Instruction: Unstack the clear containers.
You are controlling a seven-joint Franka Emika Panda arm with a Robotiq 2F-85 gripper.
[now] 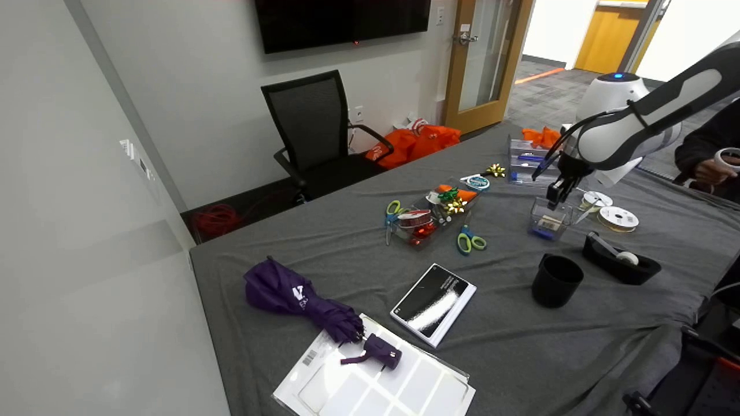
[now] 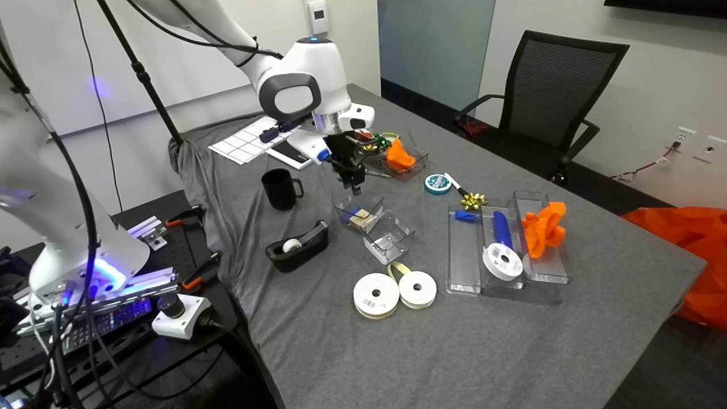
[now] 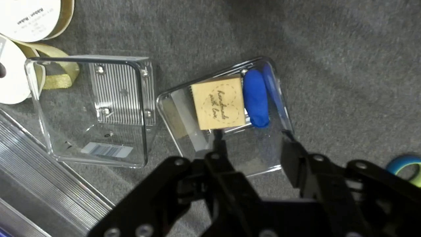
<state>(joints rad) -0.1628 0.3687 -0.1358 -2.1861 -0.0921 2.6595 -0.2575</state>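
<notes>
Fingers (image 3: 294, 161) are hanging parted above one tub (image 3: 251, 148), which is holding a block (image 3: 218, 102); a second tub (image 3: 111, 95) is resting just beside it on the bench (image 2: 511, 352).

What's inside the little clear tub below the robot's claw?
The clear tub holds a tan block printed "handmade with love" and a rounded blue object. Anything beneath the block or behind the gripper is hidden.

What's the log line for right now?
gripper: open, over filled tub | contents: wood block, blue item | other tub: unstacked, beside filled tub
</notes>
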